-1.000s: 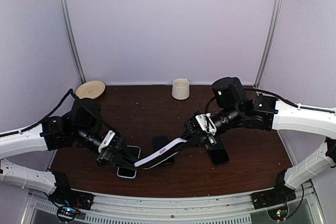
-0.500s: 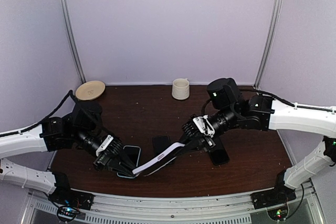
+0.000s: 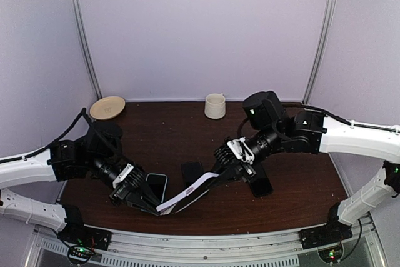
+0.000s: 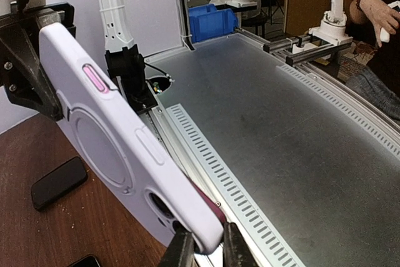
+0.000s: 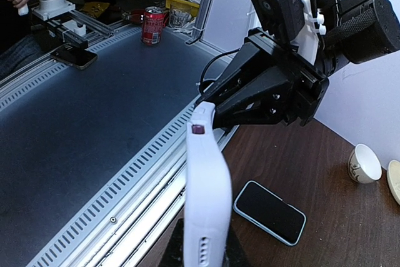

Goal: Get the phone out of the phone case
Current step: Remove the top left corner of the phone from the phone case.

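A pale lilac phone case (image 3: 185, 193) hangs slanted above the table's near edge, held at both ends. My left gripper (image 4: 203, 249) is shut on its camera-hole corner, and the case's back (image 4: 115, 145) is large at the left of that view. My right gripper (image 5: 203, 259) is shut on the other end, with the case's side edge (image 5: 206, 192) rising toward the left gripper (image 5: 212, 105). In the top view the left gripper (image 3: 153, 207) is low and the right gripper (image 3: 217, 176) higher. A dark red strip (image 4: 211, 203) shows at the case's rim. The phone's black screen shows at the case's open front.
A phone in a light blue case (image 3: 156, 185) lies on the brown table (image 3: 169, 136) under the held case, also seen in the right wrist view (image 5: 270, 212). Black phones (image 3: 190, 170) (image 3: 260, 185) lie nearby. A cup (image 3: 215, 105) and a plate (image 3: 107, 106) stand at the back.
My left gripper has pulled its end of the case toward the near edge, and its jaws have tightened slightly. The right gripper has shifted a little toward the near edge.
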Controlling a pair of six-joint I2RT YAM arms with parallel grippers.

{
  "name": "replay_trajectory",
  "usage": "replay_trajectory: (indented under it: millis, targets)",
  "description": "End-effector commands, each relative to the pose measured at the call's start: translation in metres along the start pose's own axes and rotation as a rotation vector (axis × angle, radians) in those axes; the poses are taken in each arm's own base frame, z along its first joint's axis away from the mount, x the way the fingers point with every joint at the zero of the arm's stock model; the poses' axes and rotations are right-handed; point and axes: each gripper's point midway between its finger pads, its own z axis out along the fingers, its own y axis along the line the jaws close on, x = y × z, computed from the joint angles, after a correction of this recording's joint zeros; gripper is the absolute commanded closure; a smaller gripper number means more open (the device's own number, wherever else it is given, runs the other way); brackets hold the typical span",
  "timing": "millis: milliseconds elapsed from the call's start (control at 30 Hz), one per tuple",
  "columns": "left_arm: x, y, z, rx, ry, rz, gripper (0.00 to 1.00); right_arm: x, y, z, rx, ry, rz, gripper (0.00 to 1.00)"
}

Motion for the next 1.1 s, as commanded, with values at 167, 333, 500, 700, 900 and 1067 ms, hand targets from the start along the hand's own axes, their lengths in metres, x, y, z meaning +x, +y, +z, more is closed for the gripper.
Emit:
replay_trajectory:
  millis: [167,333,500,700,900,1067]
  targets:
    - [0.000,0.034,-0.007,-0.176,0.051,0.074,0.84,-0.055,0.032,0.001,-0.162,-0.154,-0.096,1.00]
    - [0.002,0.041,-0.010,-0.220,0.072,0.075,0.84,-0.055,0.041,-0.001,-0.190,-0.140,-0.096,1.00]
    - [0.000,0.043,-0.014,-0.243,0.060,0.071,0.84,-0.057,0.049,-0.002,-0.220,-0.142,-0.093,1.00]
    - [-0.004,0.043,-0.018,-0.229,0.038,0.060,0.85,-0.056,0.058,-0.001,-0.253,-0.133,-0.092,1.00]
    - [-0.006,0.048,-0.023,-0.243,0.028,0.046,0.81,-0.058,0.066,-0.001,-0.276,-0.119,-0.095,1.00]
    - [-0.005,0.060,-0.028,-0.282,0.032,0.007,0.68,-0.057,0.068,-0.002,-0.266,-0.108,-0.102,1.00]
